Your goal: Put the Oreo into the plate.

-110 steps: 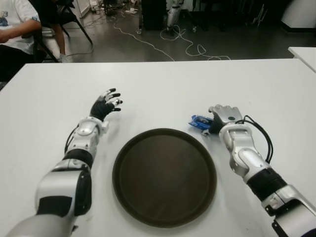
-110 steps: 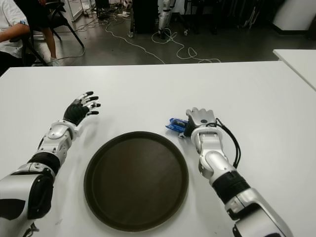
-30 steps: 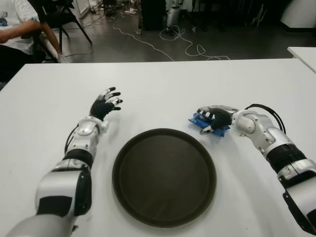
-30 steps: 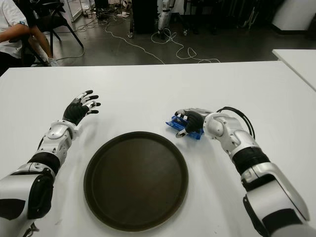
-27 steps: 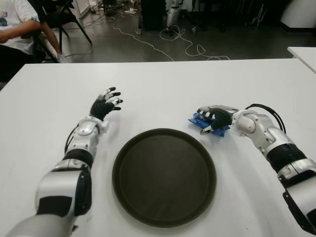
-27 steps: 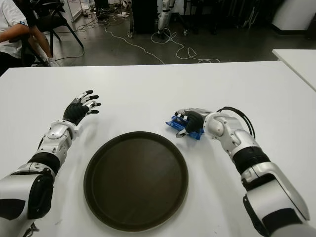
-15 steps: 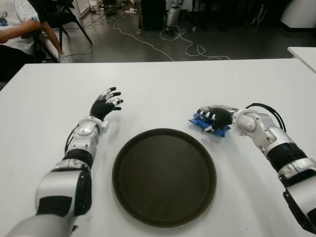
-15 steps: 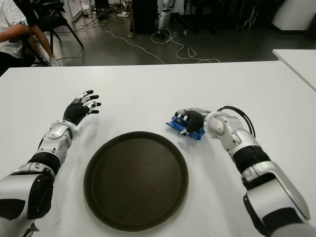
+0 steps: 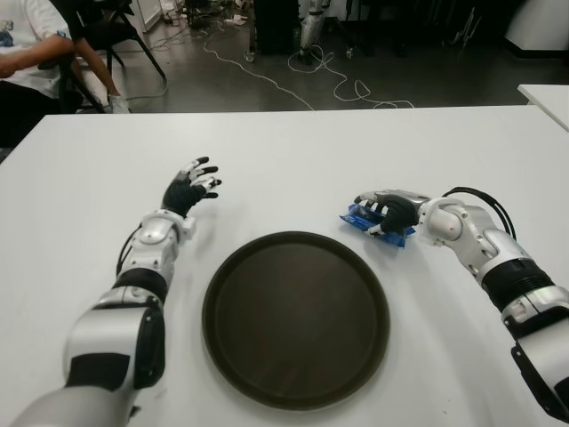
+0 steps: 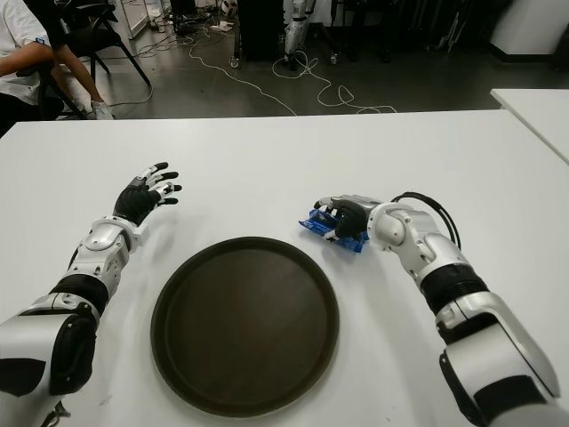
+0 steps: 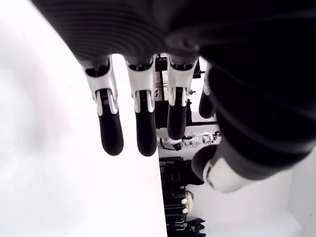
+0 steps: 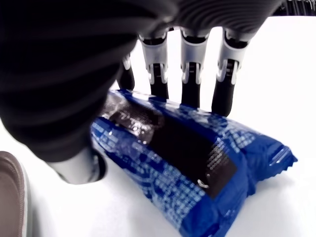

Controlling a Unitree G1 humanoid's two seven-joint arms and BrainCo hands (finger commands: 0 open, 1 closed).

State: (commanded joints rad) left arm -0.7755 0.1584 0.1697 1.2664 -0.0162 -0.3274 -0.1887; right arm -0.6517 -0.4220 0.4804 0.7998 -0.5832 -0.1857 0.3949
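A blue Oreo packet lies on the white table just past the far right rim of the round dark plate. My right hand lies over the packet, with the fingers curled down its far side and the thumb against its near side. The packet touches the table. My left hand shows to the far left of the plate, its fingers spread and holding nothing.
The white table stretches wide around the plate. A seated person is at the far left corner. Cables lie on the floor beyond the far edge, and another white table is at the right.
The right hand swung from pointing away beside the packet to lying across it, then curled its fingers tighter over it. The left arm stayed still.
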